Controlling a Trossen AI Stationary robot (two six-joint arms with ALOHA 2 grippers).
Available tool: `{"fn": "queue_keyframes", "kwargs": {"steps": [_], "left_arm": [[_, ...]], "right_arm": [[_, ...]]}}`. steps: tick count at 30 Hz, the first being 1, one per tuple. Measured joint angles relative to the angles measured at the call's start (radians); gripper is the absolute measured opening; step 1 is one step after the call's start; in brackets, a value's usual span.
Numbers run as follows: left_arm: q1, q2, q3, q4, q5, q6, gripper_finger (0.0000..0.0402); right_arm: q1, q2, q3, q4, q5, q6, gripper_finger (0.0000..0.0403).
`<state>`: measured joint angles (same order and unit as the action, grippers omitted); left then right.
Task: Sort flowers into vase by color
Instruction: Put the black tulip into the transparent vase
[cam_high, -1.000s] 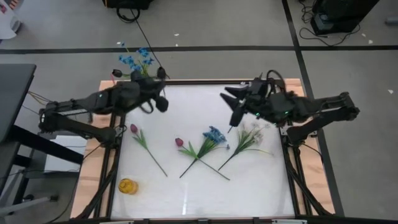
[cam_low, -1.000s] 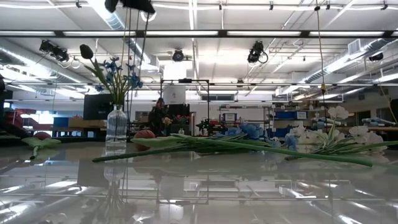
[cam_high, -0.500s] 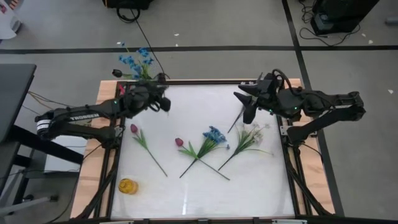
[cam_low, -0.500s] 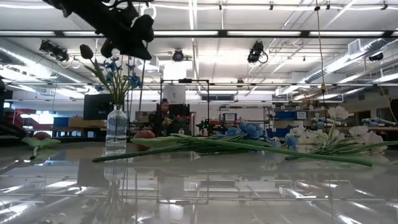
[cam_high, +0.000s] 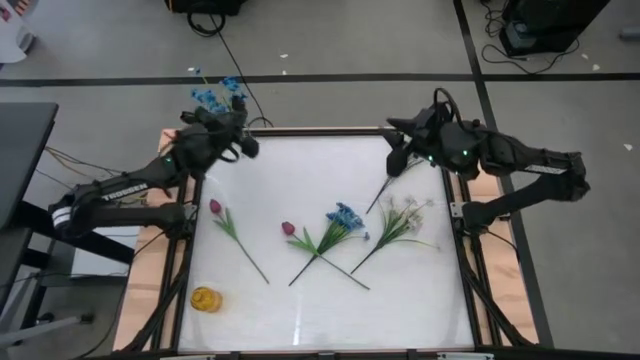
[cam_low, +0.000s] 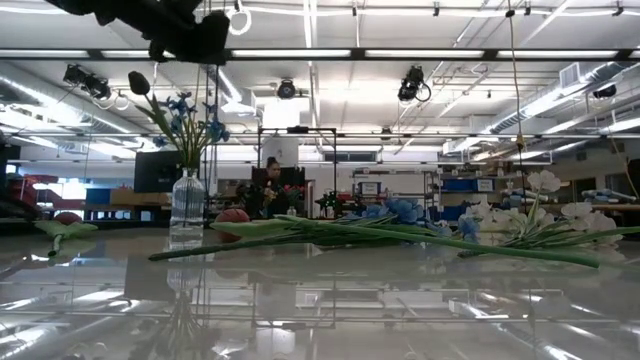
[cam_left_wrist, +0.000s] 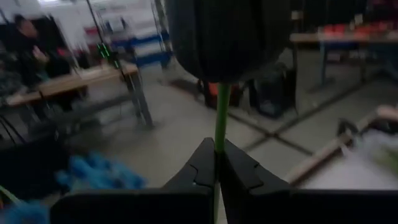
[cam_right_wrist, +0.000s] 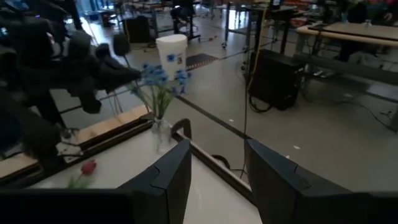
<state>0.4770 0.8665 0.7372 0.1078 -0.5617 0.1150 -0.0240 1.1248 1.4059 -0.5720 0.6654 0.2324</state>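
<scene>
A glass vase (cam_low: 187, 200) at the table's far left corner holds blue blooms (cam_high: 215, 97) and a dark bud (cam_low: 138, 82). My left gripper (cam_high: 244, 145) hovers just beside it, shut on the green stem of another dark bud (cam_left_wrist: 227, 37). On the table lie two pink tulip buds (cam_high: 214, 207) (cam_high: 288, 228), a blue flower (cam_high: 345, 215) and a white spray (cam_high: 405, 212). My right gripper (cam_high: 397, 147) is open and holds nothing, high near the far right edge. My left gripper pinches the thin green stem (cam_left_wrist: 219, 134) between its two fingers, a short way below the dark bud. The bud stands past the fingertips. The stem's lower part runs down between the fingers (cam_left_wrist: 193, 171), still in sight. The flower is lifted clear of the table.
A thin stem (cam_high: 383, 192) lies on the table below my right gripper. A small yellow object (cam_high: 205, 298) sits near the front left corner. The table has a wooden rim (cam_high: 165, 150). A person shows far off in the room (cam_low: 268, 185).
My left gripper has swung toward the table's far left corner and the vase, sinking a little, still shut on the stem. My right gripper has drawn back from the flowers toward the far right edge.
</scene>
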Motion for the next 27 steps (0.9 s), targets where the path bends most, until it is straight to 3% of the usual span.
{"fn": "queue_keyframes", "kwargs": {"steps": [5, 14, 27], "left_arm": [[0.078, -0.063, 0.0, -0.012, 0.037, 0.009, 0.0013], [0.116, -0.148, 0.0, -0.042, 0.038, 0.089, 0.0013], [0.171, -0.132, 0.001, -0.082, 0.028, 0.086, 0.0013]], "right_arm": [[-0.081, 0.0, 0.0, 0.025, -0.061, -0.021, 0.0159], [-0.21, 0.0, 0.0, 0.063, -0.169, -0.028, 0.0159], [-0.308, 0.0, 0.0, 0.093, -0.269, -0.023, 0.0159]]}}
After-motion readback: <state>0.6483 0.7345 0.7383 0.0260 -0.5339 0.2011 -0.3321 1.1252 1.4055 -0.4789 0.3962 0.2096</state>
